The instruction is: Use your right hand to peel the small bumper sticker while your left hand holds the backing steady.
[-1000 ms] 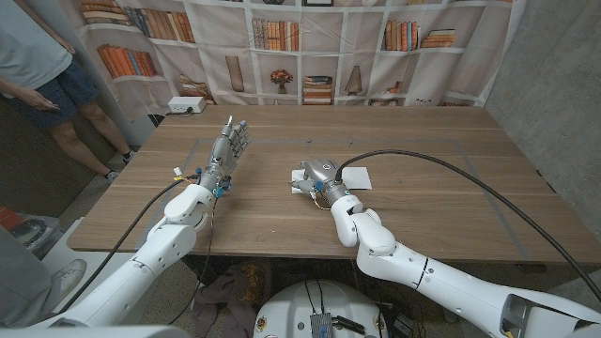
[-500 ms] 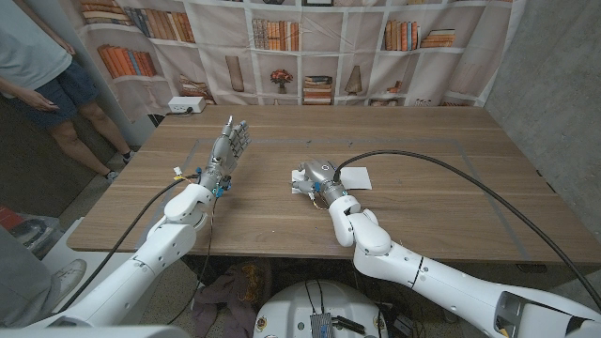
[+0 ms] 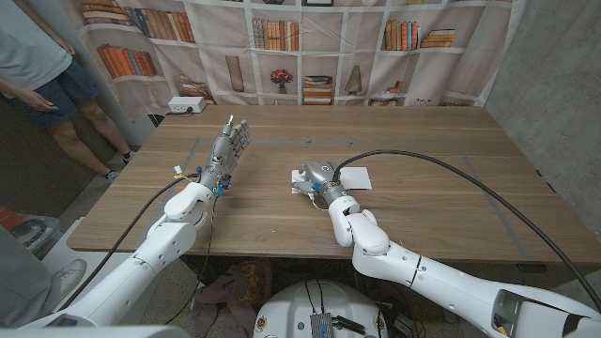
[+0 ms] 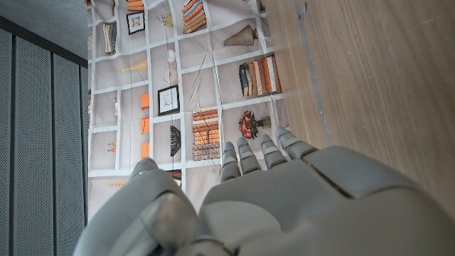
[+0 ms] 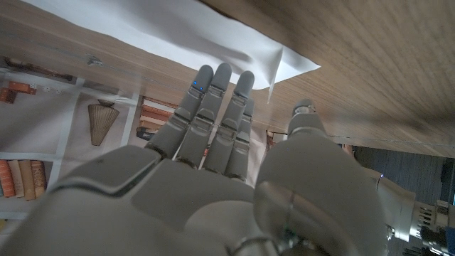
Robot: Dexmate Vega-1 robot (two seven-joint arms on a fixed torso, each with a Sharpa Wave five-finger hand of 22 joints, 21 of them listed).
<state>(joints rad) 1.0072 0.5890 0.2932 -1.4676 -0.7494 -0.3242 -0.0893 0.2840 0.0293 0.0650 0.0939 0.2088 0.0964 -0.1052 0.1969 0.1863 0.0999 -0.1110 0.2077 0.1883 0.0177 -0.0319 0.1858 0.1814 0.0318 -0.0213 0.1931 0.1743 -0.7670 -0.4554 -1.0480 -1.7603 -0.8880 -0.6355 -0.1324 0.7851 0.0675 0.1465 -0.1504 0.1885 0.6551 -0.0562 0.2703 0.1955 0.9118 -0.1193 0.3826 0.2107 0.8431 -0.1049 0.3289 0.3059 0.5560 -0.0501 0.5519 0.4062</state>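
Just right hand [image 3: 312,177] at sticker sheet [image 3: 355,176] edge.

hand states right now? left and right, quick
Left hand: open, fingers apart, holding nothing, away from the sticker sheet.
Right hand: at the sheet's edge, fingers mostly curled; grip cannot be told.
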